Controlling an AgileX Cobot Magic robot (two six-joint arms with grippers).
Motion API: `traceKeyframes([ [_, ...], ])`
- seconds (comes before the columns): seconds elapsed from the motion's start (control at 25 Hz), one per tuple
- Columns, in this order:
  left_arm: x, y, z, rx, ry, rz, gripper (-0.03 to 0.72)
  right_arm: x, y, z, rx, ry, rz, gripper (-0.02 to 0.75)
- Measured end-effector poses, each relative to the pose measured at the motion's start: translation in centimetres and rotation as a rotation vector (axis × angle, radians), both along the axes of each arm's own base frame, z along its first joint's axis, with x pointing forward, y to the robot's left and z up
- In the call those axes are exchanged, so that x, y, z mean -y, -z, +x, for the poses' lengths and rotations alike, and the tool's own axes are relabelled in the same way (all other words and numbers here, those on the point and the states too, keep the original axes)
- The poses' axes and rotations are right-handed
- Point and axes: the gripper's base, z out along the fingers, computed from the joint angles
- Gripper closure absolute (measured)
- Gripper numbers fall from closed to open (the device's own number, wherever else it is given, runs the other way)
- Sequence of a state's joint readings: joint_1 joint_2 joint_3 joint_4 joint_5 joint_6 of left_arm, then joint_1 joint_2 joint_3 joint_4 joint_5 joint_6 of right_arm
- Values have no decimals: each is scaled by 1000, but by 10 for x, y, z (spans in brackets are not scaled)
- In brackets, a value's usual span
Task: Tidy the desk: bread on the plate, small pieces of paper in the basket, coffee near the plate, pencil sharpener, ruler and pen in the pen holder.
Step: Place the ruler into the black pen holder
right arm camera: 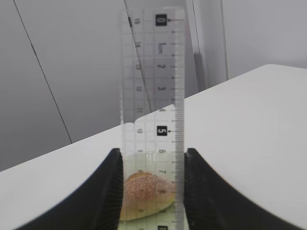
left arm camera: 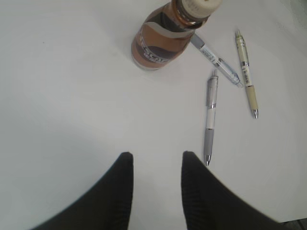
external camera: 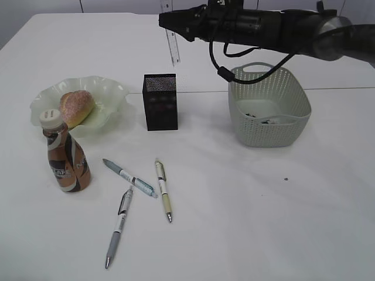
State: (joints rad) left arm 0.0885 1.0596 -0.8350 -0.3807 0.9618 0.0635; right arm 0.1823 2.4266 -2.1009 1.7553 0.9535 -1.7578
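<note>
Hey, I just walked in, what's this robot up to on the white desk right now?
It is tidying the desk. The right gripper holds the clear ruler in the air, behind and above the black pen holder. The left gripper is open and empty over bare tabletop near the coffee. The bread already sits on the plate, with the coffee beside it. Three pens lie loose on the desk, and the basket has small items in it.
</note>
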Motion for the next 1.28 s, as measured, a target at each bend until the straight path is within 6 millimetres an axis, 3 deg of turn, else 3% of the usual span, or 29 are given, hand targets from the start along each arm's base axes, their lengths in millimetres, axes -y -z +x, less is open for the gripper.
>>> traceKeyframes([
  [0.28,1,0,0,-3,0,-9,434,-3,14,13,20,-1,10,461],
  [0.68,1,0,0,-3,0,-11,434,-25,41,13,-11,-34,3,461],
  [1.04,1,0,0,-3,0,-11,434,-25,45,16,-21,-10,-4,461],
  [1.28,1,0,0,-3,0,-11,434,-25,64,20,-53,10,-14,461],
])
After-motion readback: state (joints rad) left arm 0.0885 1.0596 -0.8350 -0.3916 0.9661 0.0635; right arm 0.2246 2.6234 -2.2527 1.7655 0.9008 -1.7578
